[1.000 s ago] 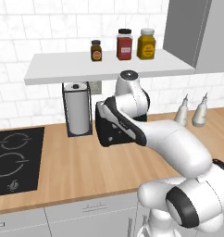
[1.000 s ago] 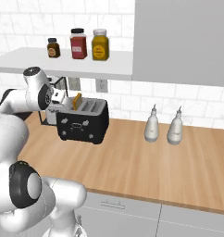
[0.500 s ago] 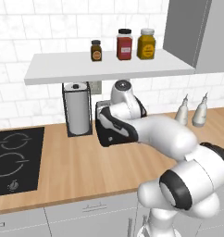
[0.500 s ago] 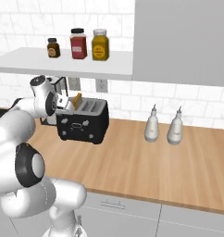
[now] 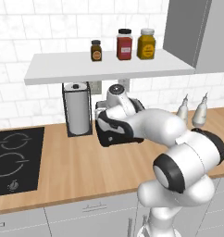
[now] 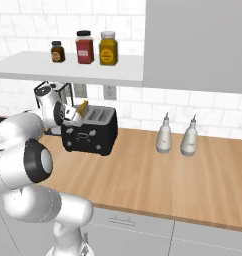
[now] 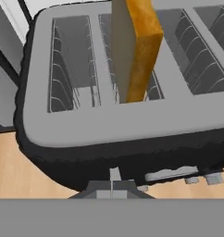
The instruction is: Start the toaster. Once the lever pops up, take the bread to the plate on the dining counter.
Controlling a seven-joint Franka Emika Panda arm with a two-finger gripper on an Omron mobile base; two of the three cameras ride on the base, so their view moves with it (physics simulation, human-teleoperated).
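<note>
Wooden table along a white-tiled wall; shelf overhead. Toaster near the table's back edge holds upright bread. Jaws shut, empty.

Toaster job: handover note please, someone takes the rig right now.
Gripper: shut, empty, at the toaster's front edge near the lever.
Toaster: on the wood counter, beside the paper-towel holder.
Bread: upright in the second slot, sticking well out.
Done: arm brought to the toaster.
Left: push the lever down, wait for it to pop, carry the bread to the plate on the dining counter.
</note>
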